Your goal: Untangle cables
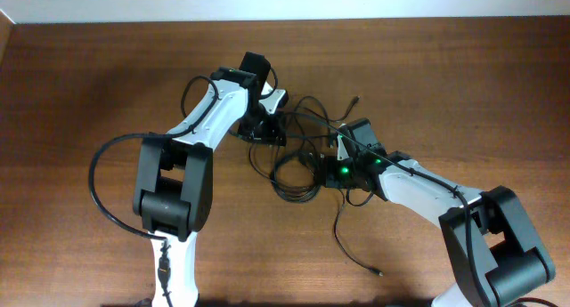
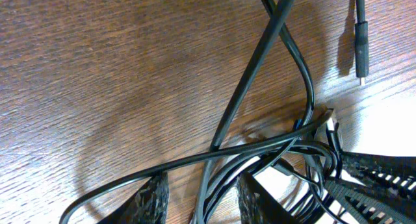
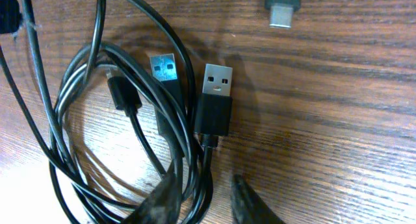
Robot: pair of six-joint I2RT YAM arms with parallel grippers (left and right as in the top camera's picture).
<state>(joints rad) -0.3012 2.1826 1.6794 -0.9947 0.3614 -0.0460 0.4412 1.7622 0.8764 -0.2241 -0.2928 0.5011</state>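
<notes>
Overhead: the cables point(image 1: 298, 169) sit knotted mid-desk point(image 1: 89, 76), between both arms. One loose tail runs toward the near edge and ends in a small plug point(image 1: 378, 273). Your left hand point(image 1: 265, 122) is at the far-left side of the knot, your right hand point(image 1: 331, 165) on its right side.

Left wrist: the left hand is partly open. Several strands run through the gap and I see none of them pinched. Two strands cross just beyond the fingertips point(image 2: 156, 191). My read: you're set to grab a bundle. Take one strand only, below that crossing, or you'll drag the whole knot.

Right wrist: the right hand is also partly open, holding nothing. It straddles the strand that leads to the big black plug point(image 3: 214, 100). A blue-tongued plug point(image 3: 166, 68) lies just beside that, and the coil point(image 3: 65, 126) is to the side. Close on that one strand near its plug, then pull away from the left hand, low and slow.

Surface: dark wood grain with some glare, likely slick, so the cables should slide. Room: only a pale wall strip point(image 1: 267, 0) past the far edge.
</notes>
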